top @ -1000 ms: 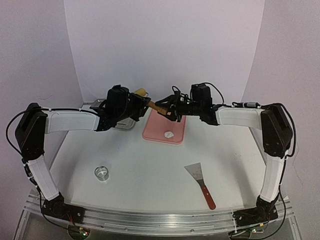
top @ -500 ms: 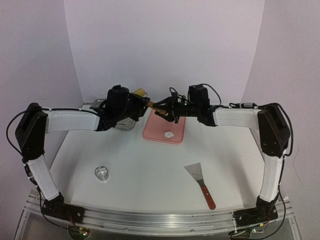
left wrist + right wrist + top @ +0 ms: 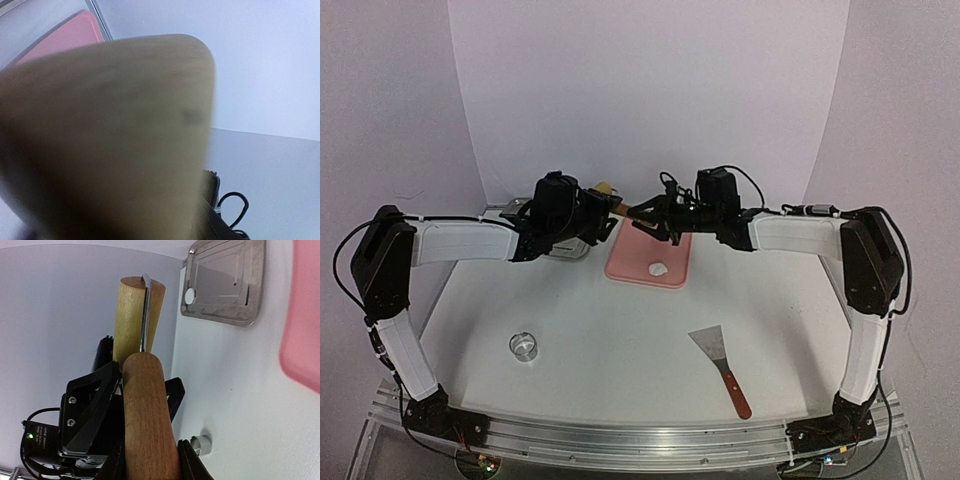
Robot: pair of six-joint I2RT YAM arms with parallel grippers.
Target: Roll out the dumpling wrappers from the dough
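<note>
A wooden rolling pin [image 3: 147, 410], with a pale roller head [image 3: 604, 188] on a metal rod, hangs in the air between both arms above the back of the table. My right gripper [image 3: 150, 465] is shut on its brown handle. My left gripper [image 3: 142, 375] faces it, its black fingers [image 3: 102, 390] flanking the roller head with the jaws spread. Blurred wood [image 3: 110, 135] fills the left wrist view. A small white lump of dough [image 3: 658, 268] lies on the pink board [image 3: 630, 262]. One dumpling wrapper [image 3: 190, 296] rests on the metal tray [image 3: 225, 285].
A small metal ring cutter [image 3: 524, 346] stands at the front left of the table. A scraper [image 3: 720, 365] with a red handle lies at the front right. The white backdrop rises right behind the arms. In the top view my left arm covers most of the tray [image 3: 575, 248].
My right gripper has closed on the pin's handle and shifted slightly left. The left gripper's jaws have widened, and the roller head has dipped a little.
</note>
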